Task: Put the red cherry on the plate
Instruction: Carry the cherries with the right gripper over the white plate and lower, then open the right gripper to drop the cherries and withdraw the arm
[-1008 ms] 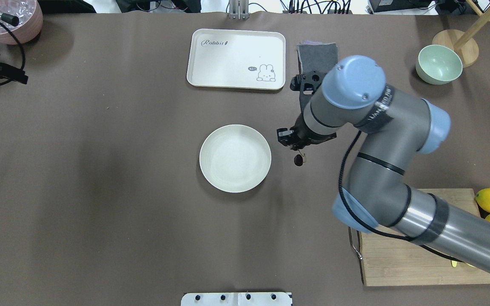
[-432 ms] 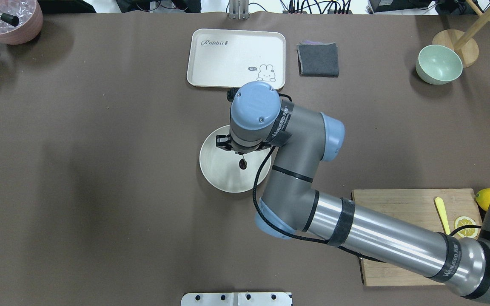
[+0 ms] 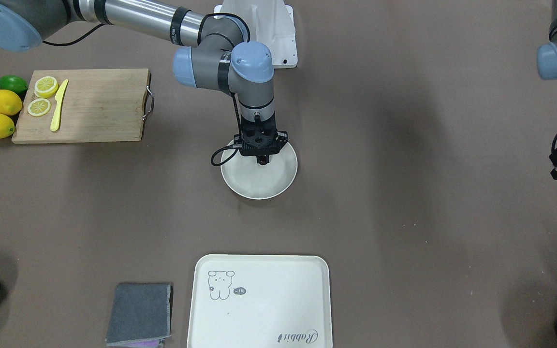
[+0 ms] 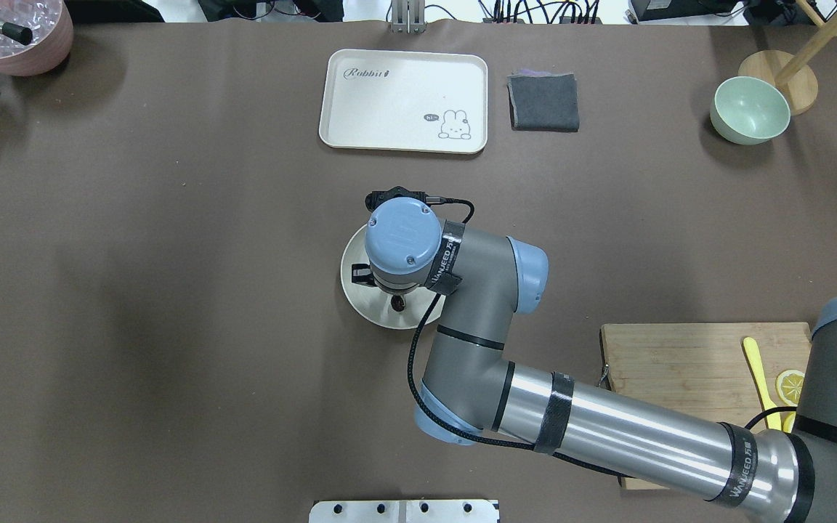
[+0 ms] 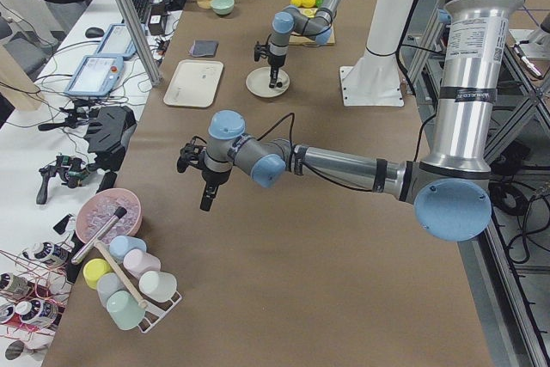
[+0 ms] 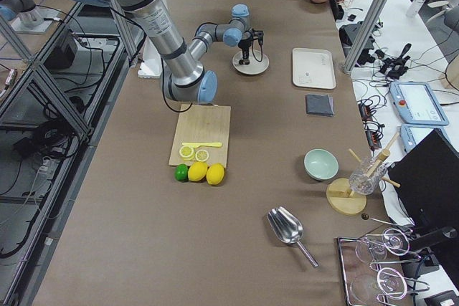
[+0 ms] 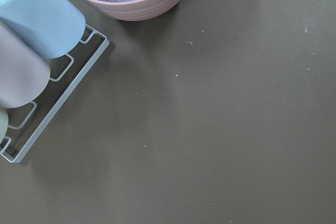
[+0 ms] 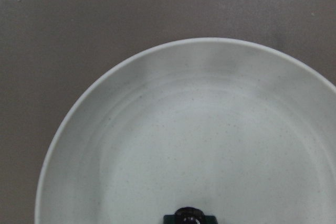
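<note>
Soft, even light falls from overhead, so the matte brown table cover (image 4: 171, 327) carries only wide, dim bands of shadow with faint edges, while the right arm's brushed silver tube (image 4: 629, 436) shows long white glare streaks. In the right wrist view the round cream-white plate (image 8: 173, 129) reads grey and dim, shaded from above and slightly soft, with lighter patches near its far rim. Both side views are sharp but bend at the edges, where the aluminium frame posts (image 6: 367, 23) lean, and the pale blue cup (image 7: 39, 14) close to the left wrist lens is a little blurred.
</note>
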{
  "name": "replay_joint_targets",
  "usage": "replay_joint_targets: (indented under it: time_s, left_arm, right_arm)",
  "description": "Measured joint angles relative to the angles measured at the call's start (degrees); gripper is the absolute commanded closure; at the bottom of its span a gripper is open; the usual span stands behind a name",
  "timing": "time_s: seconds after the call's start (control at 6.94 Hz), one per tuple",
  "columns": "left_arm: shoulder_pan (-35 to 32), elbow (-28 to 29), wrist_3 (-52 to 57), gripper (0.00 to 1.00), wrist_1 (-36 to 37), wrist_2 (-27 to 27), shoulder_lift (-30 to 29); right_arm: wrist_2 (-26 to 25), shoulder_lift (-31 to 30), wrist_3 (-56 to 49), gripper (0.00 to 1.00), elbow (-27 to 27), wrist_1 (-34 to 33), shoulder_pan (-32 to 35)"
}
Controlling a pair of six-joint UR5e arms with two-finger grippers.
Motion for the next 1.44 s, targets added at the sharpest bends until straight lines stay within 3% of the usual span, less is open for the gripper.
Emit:
replay_joint_targets:
  time_s: [0.43, 0.72, 1.01, 1.15, 1.44]
  left_arm:
    - [-0.07, -0.03, 0.00, 0.02, 0.13, 0.00, 0.04]
    - [-1.14, 0.08, 0.62, 0.02, 1.05, 0.04, -0.08]
    - [-4.44, -0.03, 7.57, 0.02, 7.34, -1.38, -1.03]
    - [-6.48, -0.17, 9.95, 0.02, 11.02, -5.00, -1.44]
    - [-10.04, -0.51, 11.22, 0.02, 14.18, -11.25, -0.72]
  right_arm:
    - [0.91, 0.06, 0.30, 0.00, 1.55, -0.17, 1.15]
    - [8.27, -1.18, -0.38, 0.00, 9.15, -7.09, 7.06]
    - [18.21, -8.73, -10.74, 0.00, 18.94, -16.11, 19.11]
    - [23.34, -15.88, -21.78, 0.00, 21.67, -17.46, 27.79]
    - [32.07, -29.28, -45.49, 0.00, 22.38, -18.82, 45.40]
